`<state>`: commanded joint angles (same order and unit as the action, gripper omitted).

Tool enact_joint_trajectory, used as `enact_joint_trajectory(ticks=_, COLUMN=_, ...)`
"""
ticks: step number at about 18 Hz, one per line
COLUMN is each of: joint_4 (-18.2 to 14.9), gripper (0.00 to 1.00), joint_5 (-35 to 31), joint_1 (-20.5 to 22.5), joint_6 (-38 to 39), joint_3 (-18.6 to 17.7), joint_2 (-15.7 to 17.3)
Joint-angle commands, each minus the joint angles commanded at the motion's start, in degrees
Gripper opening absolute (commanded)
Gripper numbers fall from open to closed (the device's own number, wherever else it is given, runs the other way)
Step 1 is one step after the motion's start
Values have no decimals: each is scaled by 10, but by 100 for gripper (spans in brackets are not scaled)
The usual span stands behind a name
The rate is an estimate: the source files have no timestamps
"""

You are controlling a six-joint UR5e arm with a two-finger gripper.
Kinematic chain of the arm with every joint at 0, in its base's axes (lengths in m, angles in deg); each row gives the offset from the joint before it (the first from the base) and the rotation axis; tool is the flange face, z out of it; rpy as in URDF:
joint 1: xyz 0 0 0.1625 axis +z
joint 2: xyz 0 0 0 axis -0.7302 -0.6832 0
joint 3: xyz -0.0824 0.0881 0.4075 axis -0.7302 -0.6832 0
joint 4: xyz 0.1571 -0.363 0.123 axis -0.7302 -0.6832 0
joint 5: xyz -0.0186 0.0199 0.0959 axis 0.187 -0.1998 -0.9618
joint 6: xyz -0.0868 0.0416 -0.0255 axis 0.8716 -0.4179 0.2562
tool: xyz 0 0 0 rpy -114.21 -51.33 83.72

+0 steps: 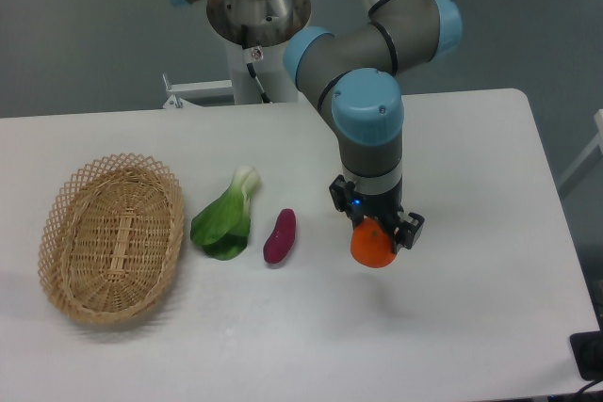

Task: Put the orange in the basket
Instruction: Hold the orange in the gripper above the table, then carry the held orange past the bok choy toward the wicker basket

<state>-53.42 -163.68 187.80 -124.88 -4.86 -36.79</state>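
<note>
Orange (372, 245) round, smooth, orange-red, clamped between fingers (411, 231) above table (490, 185).

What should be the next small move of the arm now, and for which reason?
Probably carry the orange leftward toward the basket, keeping it raised. The claw appears shut on the fruit and seems to hold it above the table, with a shadow beneath. The basket lies at the far left and looks empty; the bok choy and the purple sweet potato lie between.

Basket (111, 240) lies on desk (490, 157). Right of basket: leafy vegetable (225, 217), then sweet potato (279, 235) just beside it. Farther right of basket, orange (373, 245) sits in claw (375, 233), above desk.
</note>
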Motion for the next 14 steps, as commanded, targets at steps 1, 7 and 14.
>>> enact_joint_trajectory(ticks=1, joint_4=-1, gripper=69, joint_5=0, joint_1=0, joint_6=0, joint_3=0, joint_2=0)
enact_joint_trajectory(ticks=7, joint_4=-6, gripper=69, joint_5=-1, joint_1=-2, joint_6=1, joint_3=8, joint_2=-1)
enact_joint_trajectory(ticks=14, joint_4=-6, gripper=69, joint_5=10, joint_1=-33, joint_6=46, joint_3=-4, joint_2=4)
